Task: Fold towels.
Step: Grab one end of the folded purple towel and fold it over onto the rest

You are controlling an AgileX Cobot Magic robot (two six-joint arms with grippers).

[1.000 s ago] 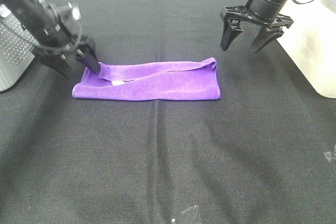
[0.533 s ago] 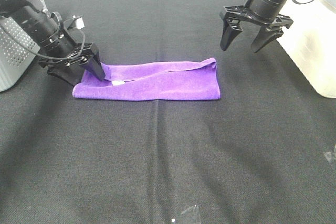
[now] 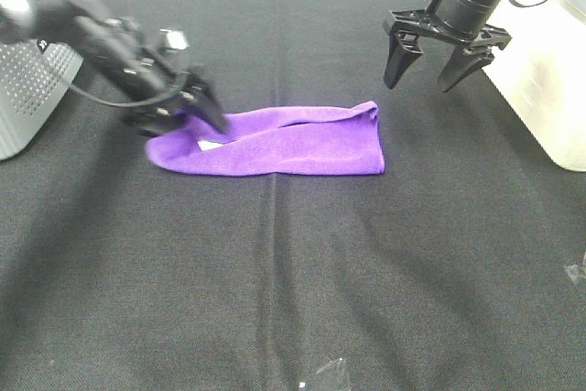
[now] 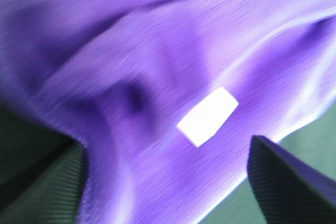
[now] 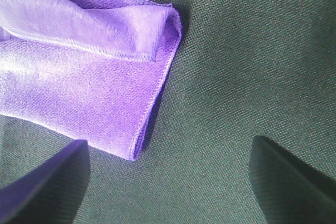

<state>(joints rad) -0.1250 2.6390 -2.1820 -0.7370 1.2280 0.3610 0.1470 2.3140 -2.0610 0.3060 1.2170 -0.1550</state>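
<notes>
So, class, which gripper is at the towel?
The left gripper: it is down on the towel's tagged end; the right gripper hangs open, clear of it.

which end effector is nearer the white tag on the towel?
Left. The left end effector is at the left end of the towel, just by the white tag; the right end effector hangs open beyond the opposite corner, apart from it.

So the left gripper [image 3: 205,116] is just a motion smear in the high view, covering the towel [image 3: 302,142] at its left corner; the left wrist view is fuzzy too, with the towel running off the frame.
</notes>
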